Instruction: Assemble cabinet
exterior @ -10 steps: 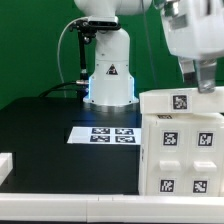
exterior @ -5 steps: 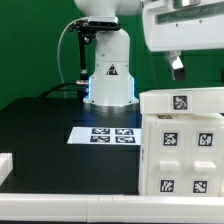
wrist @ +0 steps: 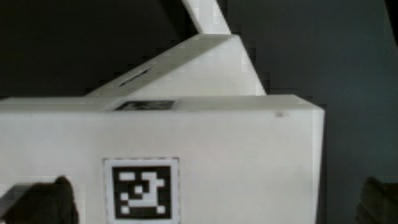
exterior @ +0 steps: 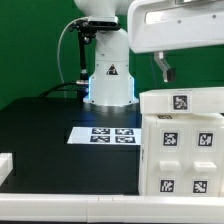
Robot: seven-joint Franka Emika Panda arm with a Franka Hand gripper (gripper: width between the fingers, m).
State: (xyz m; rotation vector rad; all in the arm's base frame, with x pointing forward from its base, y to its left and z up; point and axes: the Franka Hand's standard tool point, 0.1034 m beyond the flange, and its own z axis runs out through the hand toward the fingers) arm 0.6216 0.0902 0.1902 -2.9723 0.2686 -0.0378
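Hand (exterior: pixel 178 72) spread w/ nothing in it, hovering just above the cabinet (exterior: pixel 182 145), which sits directly below, box upright on table (exterior: pixel 50 140).

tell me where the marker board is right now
In the exterior view the marker board lies flat on the black table, between the robot base and the cabinet.

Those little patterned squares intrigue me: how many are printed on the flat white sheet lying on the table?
4, all on the marker board: two side by side in the far row, two in the near row. None looks hidden.
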